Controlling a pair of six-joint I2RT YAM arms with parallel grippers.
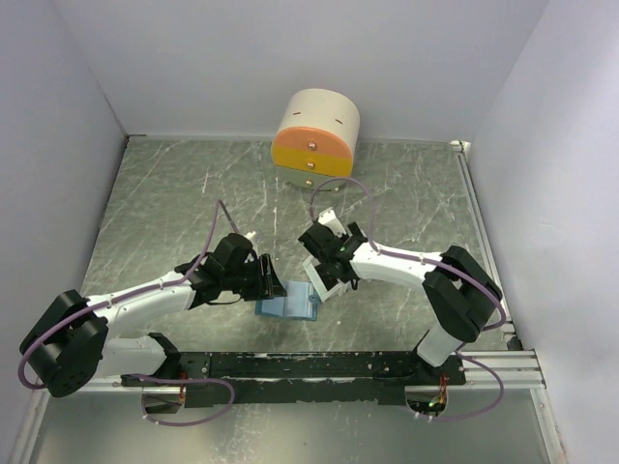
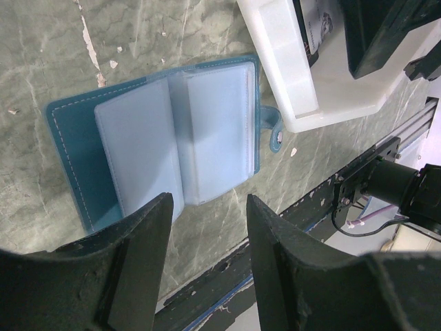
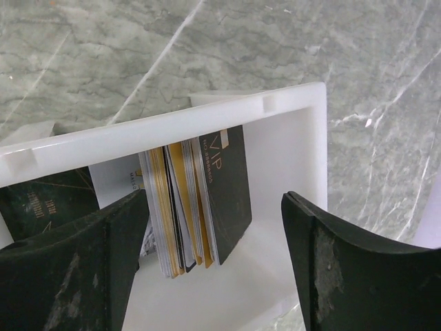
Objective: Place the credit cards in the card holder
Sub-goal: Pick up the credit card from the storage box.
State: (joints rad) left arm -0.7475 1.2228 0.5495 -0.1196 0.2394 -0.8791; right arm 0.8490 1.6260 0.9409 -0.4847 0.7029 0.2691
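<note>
The light-blue card holder lies open on the table, its pale inner slots up and its little tab toward the white tray. My left gripper hovers over the holder's near edge, open, with nothing between its fingers. In the top view the card holder sits between the two grippers. The credit cards stand on edge as a leaning stack inside the white tray, a black card in front. My right gripper is open just above the tray, one finger on each side of the stack, touching none.
A round cream drawer box with orange and yellow fronts stands at the back of the table. A dark card and a white one lie flat in the tray beside the stack. The black base rail runs along the near edge.
</note>
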